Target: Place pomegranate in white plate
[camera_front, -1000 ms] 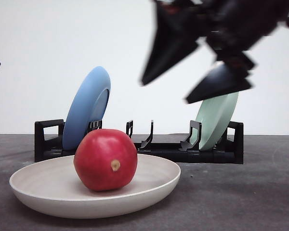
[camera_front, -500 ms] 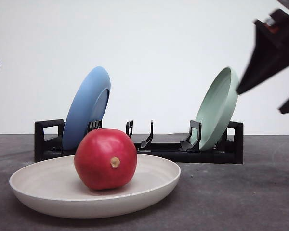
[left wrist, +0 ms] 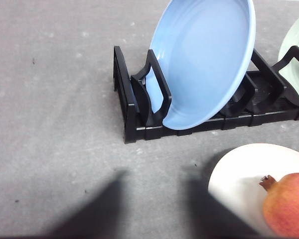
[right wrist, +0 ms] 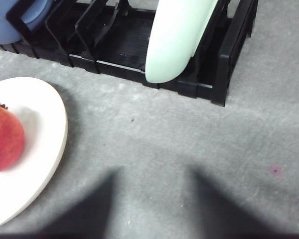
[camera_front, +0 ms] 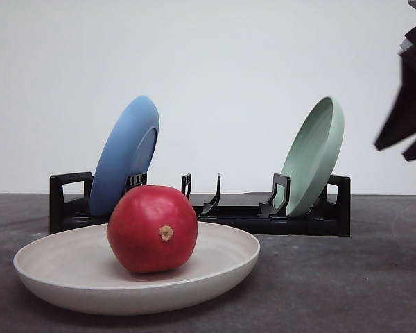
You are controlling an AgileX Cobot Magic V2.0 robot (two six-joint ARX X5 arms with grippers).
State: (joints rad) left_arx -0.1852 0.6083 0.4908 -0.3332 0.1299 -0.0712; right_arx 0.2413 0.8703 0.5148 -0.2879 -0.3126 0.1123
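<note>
Here the grey table (camera_front: 347, 277) carries everything, and the black dish rack (camera_front: 236, 218) serves as the landmark at its back. Just in front of the rack's left half sits the white plate (camera_front: 76, 281), wide and shallow, resting flat on the table. In the rack's left end the blue plate (camera_front: 125, 152) stands on edge, leaning; in the rack's right end the pale green plate (camera_front: 313, 156) stands the same way, with empty slots between the two. The pomegranate (camera_front: 152, 229) lies inside the white plate, near its middle, touching the plate's floor, its tan stem nub turned toward the front camera; the left wrist view catches it at the plate's edge (left wrist: 288, 205), and the right wrist view shows a red slice of it (right wrist: 5, 139). The right gripper (camera_front: 410, 132) hangs high above and to the right of the rack, well apart from the fruit, its two dark fingers spread and holding nothing. Whether the left gripper is spread or pressed together cannot be told.
</note>
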